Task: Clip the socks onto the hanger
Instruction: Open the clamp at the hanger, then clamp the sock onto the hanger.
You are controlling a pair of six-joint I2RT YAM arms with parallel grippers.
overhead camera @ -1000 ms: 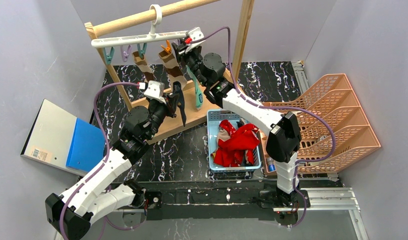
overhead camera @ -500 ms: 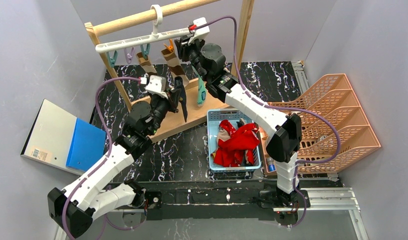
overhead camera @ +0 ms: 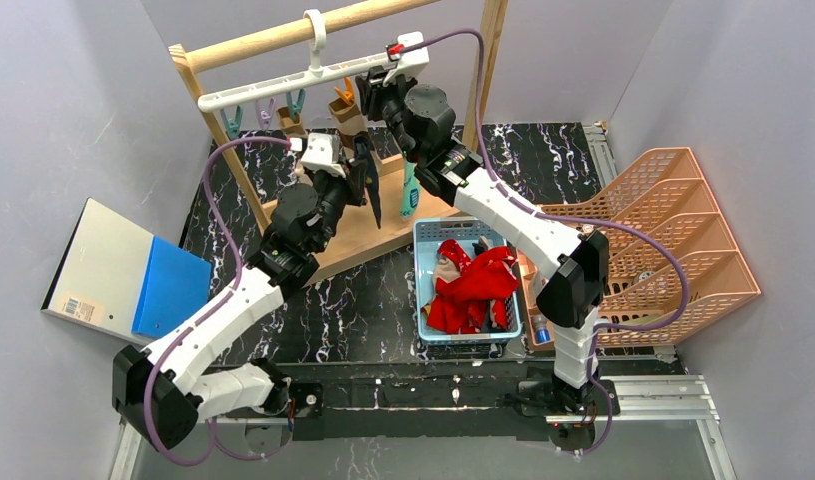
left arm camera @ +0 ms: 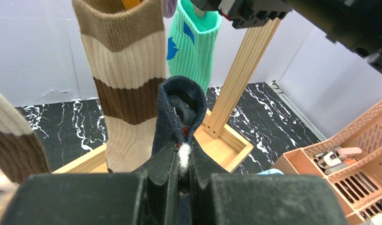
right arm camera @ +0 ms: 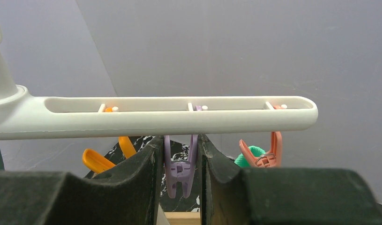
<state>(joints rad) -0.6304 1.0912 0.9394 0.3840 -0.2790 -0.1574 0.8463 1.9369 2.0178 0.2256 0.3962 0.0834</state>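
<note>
Has banded sock and green sock hung ahead of left gripper, clamps navy sock tight in its jaws, pinches purple clip between right gripper jaws, leaves red socks unhung.

I have the left arm stretched forward and upward with the left gripper clamped tight on the dark navy sock, while the right arm reaches higher beside it, the right gripper pinching the purple clip between its partly closed fingers.
</note>
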